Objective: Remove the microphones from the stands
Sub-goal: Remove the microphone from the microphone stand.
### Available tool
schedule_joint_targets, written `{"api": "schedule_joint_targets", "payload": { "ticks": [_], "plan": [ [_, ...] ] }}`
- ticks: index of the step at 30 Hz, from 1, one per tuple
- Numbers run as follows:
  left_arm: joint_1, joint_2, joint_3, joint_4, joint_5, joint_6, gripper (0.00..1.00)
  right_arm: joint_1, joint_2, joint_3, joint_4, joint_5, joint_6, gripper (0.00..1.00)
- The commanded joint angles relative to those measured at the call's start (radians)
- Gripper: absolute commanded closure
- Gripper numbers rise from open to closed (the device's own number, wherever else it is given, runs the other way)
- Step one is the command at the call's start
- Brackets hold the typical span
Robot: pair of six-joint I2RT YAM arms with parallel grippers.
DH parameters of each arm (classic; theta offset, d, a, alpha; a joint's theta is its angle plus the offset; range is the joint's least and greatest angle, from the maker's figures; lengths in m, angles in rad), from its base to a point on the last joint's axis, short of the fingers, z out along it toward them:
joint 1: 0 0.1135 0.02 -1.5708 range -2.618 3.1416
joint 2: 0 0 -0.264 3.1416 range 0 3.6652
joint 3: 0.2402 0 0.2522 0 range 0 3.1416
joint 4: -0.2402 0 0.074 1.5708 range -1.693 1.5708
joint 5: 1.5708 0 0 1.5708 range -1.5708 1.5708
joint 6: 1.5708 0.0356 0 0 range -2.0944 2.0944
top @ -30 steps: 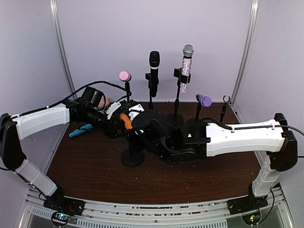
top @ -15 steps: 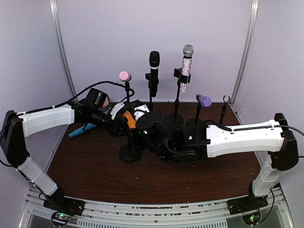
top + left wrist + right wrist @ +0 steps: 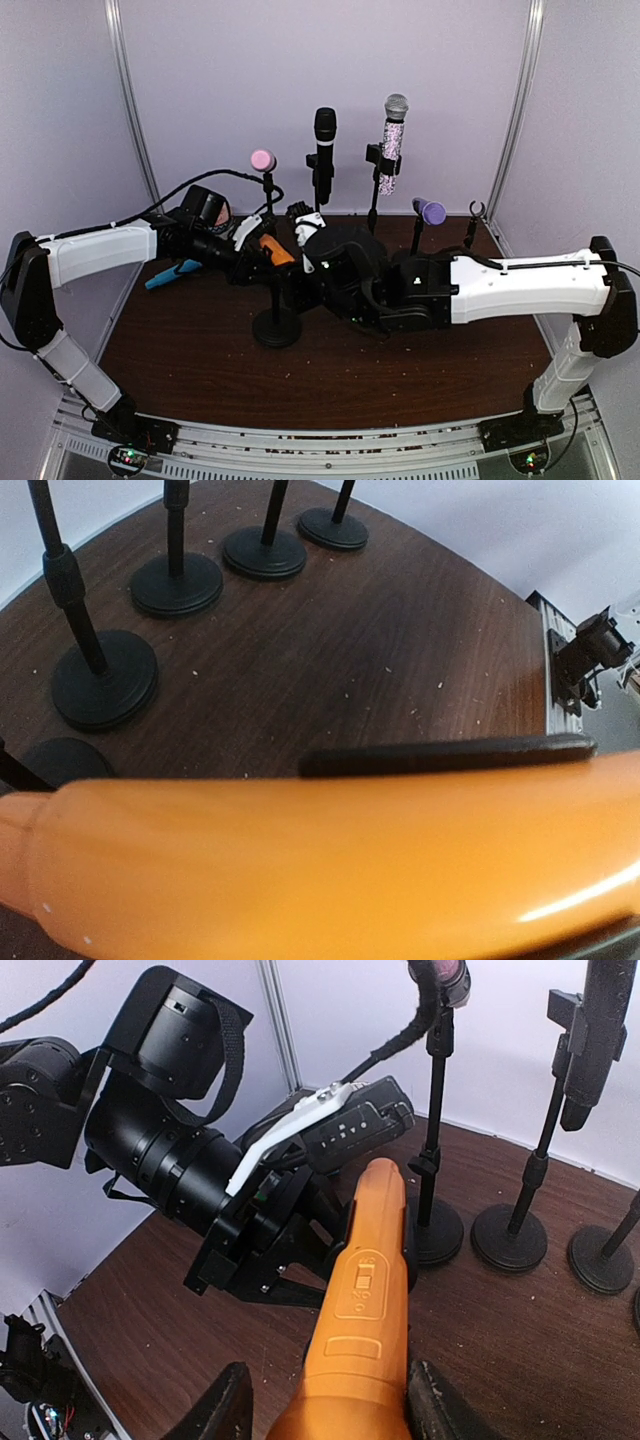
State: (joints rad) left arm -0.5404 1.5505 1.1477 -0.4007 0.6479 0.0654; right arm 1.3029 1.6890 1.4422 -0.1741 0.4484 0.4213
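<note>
Left arm reaches in from the left, forearm low and roughly level, wrist pointing right. The left gripper (image 3: 372, 1248) is clamped around the orange microphone (image 3: 365, 1320) partway along its body. The left wrist view confirms this, with the orange barrel filling the view right against a black finger. It is probably held there to take the mic over from the right gripper.

The mic lies tilted above the near stand (image 3: 277, 327), centre-left of the table (image 3: 180, 370). Whether it has left the clip can't be told.

Right arm stretches low across the table from the right. The right gripper (image 3: 332, 1402) straddles the mic's lower end, one finger on each side. Can't tell if they press it. Other stands farther back are untouched.
</note>
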Motion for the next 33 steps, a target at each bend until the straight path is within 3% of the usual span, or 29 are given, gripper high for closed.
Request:
{"api": "schedule_joint_targets", "payload": {
  "ticks": [1,4,8,10,12,25,29,33],
  "plan": [
    [-0.012,-0.015,0.014,0.105,0.081,-0.007,0.78,-0.001,-0.025,-0.020,0.067,-0.144,0.063,1.00],
    [-0.012,-0.017,0.014,0.114,0.079,-0.027,0.78,-0.008,-0.022,-0.019,0.067,-0.154,0.074,1.00],
    [-0.011,-0.011,0.019,0.140,0.073,-0.073,0.52,-0.024,-0.003,-0.009,0.064,-0.177,0.096,1.00],
    [-0.013,0.001,0.026,0.160,0.075,-0.100,0.44,-0.033,0.003,-0.009,0.063,-0.184,0.111,1.00],
    [-0.015,0.026,0.043,0.175,0.076,-0.123,0.44,-0.041,-0.001,-0.019,0.073,-0.193,0.126,1.00],
    [-0.019,0.102,0.082,0.237,0.064,-0.164,0.81,-0.059,-0.058,-0.098,0.089,-0.199,0.170,1.00],
    [-0.019,0.100,0.077,0.240,0.028,-0.162,1.00,-0.059,-0.088,-0.110,0.081,-0.209,0.176,1.00],
    [-0.018,0.100,0.069,0.246,-0.028,-0.163,1.00,-0.059,-0.127,-0.137,0.069,-0.227,0.182,1.00]
  ]
}}
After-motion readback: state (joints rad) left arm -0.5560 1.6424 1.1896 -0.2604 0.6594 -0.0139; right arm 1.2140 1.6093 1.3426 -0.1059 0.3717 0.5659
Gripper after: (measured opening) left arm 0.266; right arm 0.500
